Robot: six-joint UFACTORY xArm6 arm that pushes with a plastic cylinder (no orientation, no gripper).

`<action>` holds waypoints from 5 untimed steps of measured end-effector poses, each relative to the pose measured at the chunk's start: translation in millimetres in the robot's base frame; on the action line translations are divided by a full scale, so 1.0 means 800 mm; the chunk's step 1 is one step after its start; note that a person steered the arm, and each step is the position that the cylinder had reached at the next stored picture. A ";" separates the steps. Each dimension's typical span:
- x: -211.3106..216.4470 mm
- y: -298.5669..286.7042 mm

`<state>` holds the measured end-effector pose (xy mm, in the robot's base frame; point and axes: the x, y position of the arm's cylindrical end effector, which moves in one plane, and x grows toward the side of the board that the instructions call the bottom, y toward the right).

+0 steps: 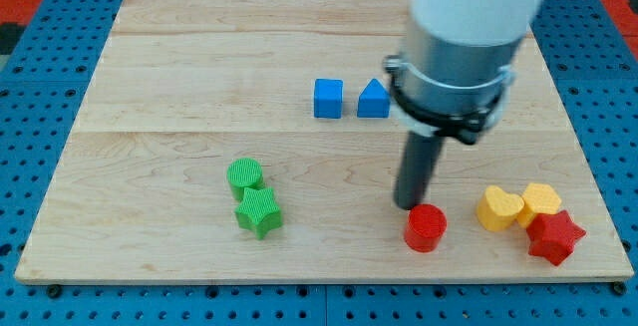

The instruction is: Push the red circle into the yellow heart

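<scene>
The red circle (pixel 426 227) lies near the board's bottom edge, right of centre. The yellow heart (pixel 498 208) lies to its right with a small gap between them. My tip (pixel 408 204) is on the board just up and left of the red circle, touching or almost touching its top-left edge. The rod rises to the arm's grey and white body at the view's top.
A yellow hexagon (pixel 540 202) touches the heart's right side, and a red star (pixel 554 236) sits just below it. A blue cube (pixel 328 98) and blue triangle (pixel 373 99) lie near the top centre. A green circle (pixel 245 175) and green star (pixel 259 212) lie at lower left.
</scene>
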<state>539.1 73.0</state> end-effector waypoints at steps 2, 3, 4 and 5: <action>0.023 -0.036; 0.051 -0.003; 0.058 0.014; 0.058 0.052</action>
